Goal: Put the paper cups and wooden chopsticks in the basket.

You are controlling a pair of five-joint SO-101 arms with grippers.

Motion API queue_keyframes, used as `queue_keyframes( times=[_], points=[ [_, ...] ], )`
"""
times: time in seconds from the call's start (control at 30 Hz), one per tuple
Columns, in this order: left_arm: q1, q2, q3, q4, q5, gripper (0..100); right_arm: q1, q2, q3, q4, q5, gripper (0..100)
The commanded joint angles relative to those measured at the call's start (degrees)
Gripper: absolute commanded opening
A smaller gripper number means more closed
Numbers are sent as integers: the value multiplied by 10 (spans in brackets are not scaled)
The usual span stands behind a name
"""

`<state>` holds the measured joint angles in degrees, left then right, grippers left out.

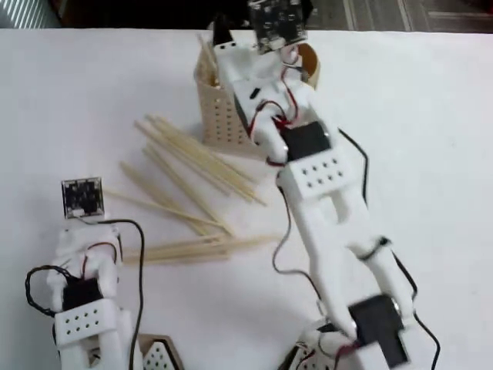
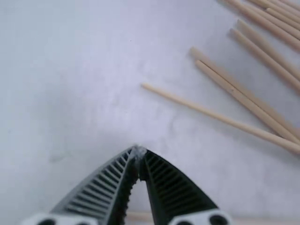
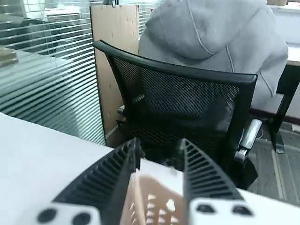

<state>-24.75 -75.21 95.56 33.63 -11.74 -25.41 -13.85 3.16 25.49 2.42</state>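
Left gripper (image 2: 138,152): jaws together, tips meeting, nothing between them. It hangs over a bare part of the table (image 2: 70,70). A single chopstick (image 2: 211,115) lies ahead of the tips and apart from them, one end nearest. Its long axis runs slantwise across the gripper's line, not along it.

High view: the loose chopsticks (image 1: 196,166) fan out between the left arm and the basket (image 1: 219,116). A pair (image 1: 200,248) lies nearer the arms, roughly crosswise to the fan. The left arm is plainly the nearer one to only some of them.

Right gripper (image 3: 159,143): jaws apart, holding nothing, poised above the basket near the table's far edge. A few standing chopsticks (image 1: 206,62) are already in the basket. Cups: a brown curved rim behind the right arm may be one; cannot tell.

Judgement: the next pick falls to the left arm. Its jaws must part and straddle the single chopstick across its length, not end-on.
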Motion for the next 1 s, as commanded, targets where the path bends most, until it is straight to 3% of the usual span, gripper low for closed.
queue_keyframes(
  times=[0.0,0.2,0.33,0.57,0.8,0.97],
  points=[
    [-2,-7,-17,-9,-6,24,-30,-74,-25,121,-9,88],
    [-2,-7,-17,-9,-6,24,-89,-75,-24,318,-4,91],
    [-2,-7,-17,-9,-6,24,-120,-10,-24,393,40,91],
    [-2,-7,-17,-9,-6,24,-133,153,-47,419,49,94],
    [-2,-7,-17,-9,-6,24,-156,294,-122,464,44,242],
    [-2,-7,-17,-9,-6,24,-179,390,-198,464,44,191]
  ],
)
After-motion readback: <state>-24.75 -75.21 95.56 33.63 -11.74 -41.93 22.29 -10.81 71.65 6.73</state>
